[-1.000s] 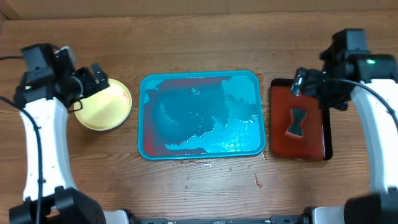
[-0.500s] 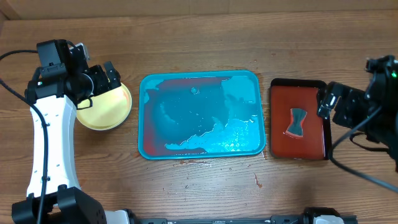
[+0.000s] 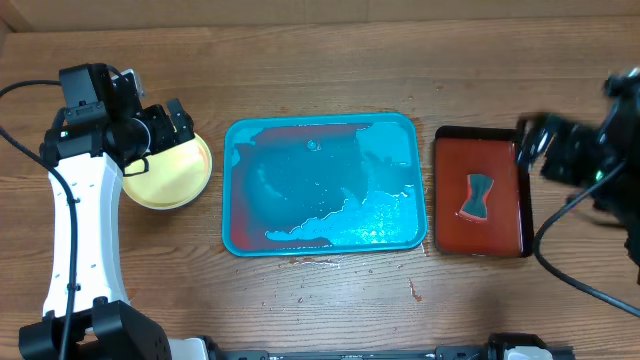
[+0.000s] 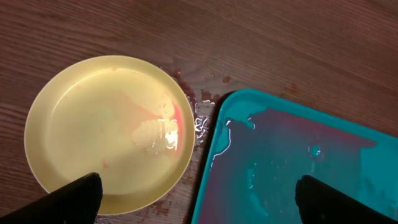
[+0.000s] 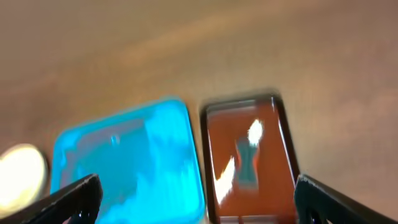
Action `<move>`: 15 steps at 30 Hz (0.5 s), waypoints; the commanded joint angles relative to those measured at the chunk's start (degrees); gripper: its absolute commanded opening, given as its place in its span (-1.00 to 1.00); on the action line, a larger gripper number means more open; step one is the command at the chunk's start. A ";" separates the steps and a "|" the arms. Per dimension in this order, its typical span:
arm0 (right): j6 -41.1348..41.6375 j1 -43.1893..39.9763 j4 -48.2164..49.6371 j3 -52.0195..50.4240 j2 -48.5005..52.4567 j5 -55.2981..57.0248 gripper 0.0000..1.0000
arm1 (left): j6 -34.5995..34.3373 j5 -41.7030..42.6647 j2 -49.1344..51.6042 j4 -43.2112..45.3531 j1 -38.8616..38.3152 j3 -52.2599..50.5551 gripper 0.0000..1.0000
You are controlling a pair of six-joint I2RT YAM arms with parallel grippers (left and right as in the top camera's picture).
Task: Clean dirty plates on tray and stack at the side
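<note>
A pale yellow plate (image 3: 168, 173) with a red smear sits on the table left of the turquoise tray (image 3: 320, 185); plates under it cannot be made out. The tray holds only reddish wet patches. My left gripper (image 3: 172, 122) hovers open and empty over the plate's far edge. In the left wrist view the plate (image 4: 106, 130) and the tray's corner (image 4: 298, 162) lie below my wide-open left gripper (image 4: 199, 202). My right gripper (image 3: 538, 143) is open, empty and blurred at the far right. The right wrist view shows the tray (image 5: 124, 162) through the open right gripper (image 5: 199, 205).
A dark red black-rimmed tray (image 3: 500, 225) right of the turquoise tray holds a grey hourglass-shaped sponge (image 3: 477, 195). Both show blurred in the right wrist view, tray (image 5: 273, 174) and sponge (image 5: 247, 163). Red droplets (image 3: 412, 290) spot the wood in front of the turquoise tray.
My right arm has drawn away to the right, off the dark red tray, and still moves. My left gripper shifted slightly right over the plate, then held still.
</note>
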 commanded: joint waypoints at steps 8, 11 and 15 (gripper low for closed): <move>-0.09 3.87 45.75 -14.10 -11.93 0.90 1.00 | 1.07 0.26 0.42 -0.13 -0.24 0.39 0.99; -0.07 3.85 56.06 -22.80 -15.45 0.87 1.00 | 1.07 0.26 0.42 -0.13 -0.24 0.39 1.00; 0.00 3.85 65.22 -33.70 -20.09 0.74 1.00 | 1.07 0.26 0.42 -0.13 -0.24 0.39 1.00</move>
